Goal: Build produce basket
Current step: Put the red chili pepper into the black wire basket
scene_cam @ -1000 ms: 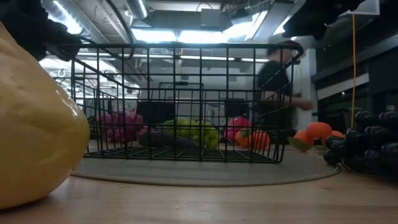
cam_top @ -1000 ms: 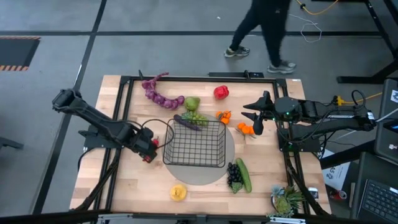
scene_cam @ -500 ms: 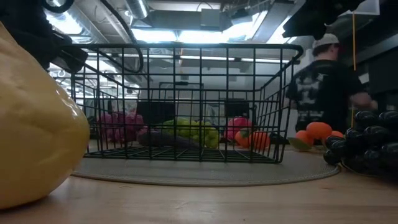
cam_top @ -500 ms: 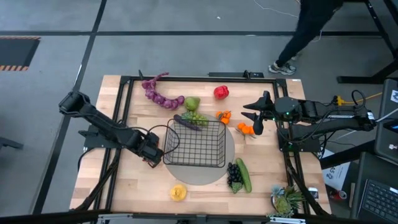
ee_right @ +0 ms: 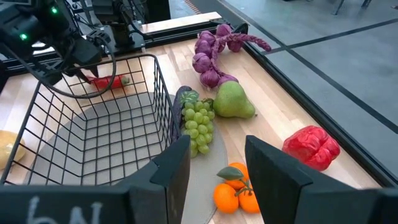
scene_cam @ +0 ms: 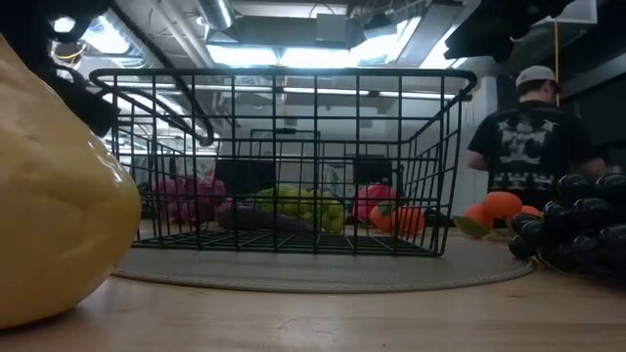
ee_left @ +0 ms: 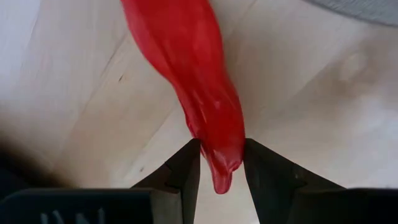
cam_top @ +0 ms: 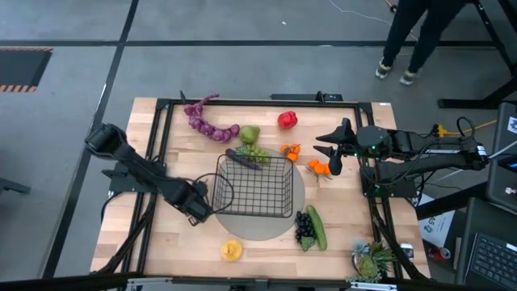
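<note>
- Wire-grid basket (cam_top: 254,186), black and rectangular with an open top, is seen resting on a round grey mat (cam_top: 271,229) near the middle of the table (cam_top: 339,230); nothing is seen inside it.
- Produce is spread around it: purple string (cam_top: 203,120), green pear (cam_top: 249,134), green grapes (cam_top: 256,151) and a dark purple piece at the far rim, red pepper (cam_top: 287,120), oranges (cam_top: 291,150), dark grapes (cam_top: 304,228) beside the cucumber (cam_top: 316,227), lemon (cam_top: 231,250) near the front edge.
- Left end effector (cam_top: 195,210) is placed low, just beside the basket's left wall, and is part open around the tip of the red chili (ee_left: 194,81), which lies on bare wood.
- Right end effector (cam_top: 333,149) is held over the table's right side with its fingers spread apart, nothing between them.
- Open wood is left at the front left corner and along the left edge.
</note>
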### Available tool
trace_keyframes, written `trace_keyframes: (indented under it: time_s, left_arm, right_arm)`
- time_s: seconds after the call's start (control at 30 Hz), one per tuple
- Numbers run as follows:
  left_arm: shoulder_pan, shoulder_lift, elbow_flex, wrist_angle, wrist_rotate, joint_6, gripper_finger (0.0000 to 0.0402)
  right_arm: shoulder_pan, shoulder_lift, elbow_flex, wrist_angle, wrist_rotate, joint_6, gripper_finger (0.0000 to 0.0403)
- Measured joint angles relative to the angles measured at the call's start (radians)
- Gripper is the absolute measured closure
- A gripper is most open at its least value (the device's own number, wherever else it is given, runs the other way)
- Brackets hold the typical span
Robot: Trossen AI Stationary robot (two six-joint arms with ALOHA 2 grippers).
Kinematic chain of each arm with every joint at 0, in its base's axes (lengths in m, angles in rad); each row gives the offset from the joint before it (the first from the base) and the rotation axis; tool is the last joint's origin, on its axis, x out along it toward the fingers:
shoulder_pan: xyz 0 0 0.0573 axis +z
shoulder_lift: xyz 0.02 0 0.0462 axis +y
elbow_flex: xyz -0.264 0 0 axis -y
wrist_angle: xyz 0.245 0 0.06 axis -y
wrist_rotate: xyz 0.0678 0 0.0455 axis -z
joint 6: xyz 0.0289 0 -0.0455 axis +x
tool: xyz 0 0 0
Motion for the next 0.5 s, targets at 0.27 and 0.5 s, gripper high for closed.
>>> trace_keyframes:
  time_s: [0.27, 0.5]
  left_arm:
    - [0.000, 0.023, 0.001, -0.001, -0.008, 0.000, 0.0287]
    - [0.000, 0.023, 0.001, -0.001, -0.025, 0.000, 0.0287]
  right_arm:
    - [0.000, 0.000, 0.000, 0.000, 0.000, 0.002, 0.0248]
    - [0.000, 0.000, 0.000, 0.000, 0.000, 0.002, 0.0248]
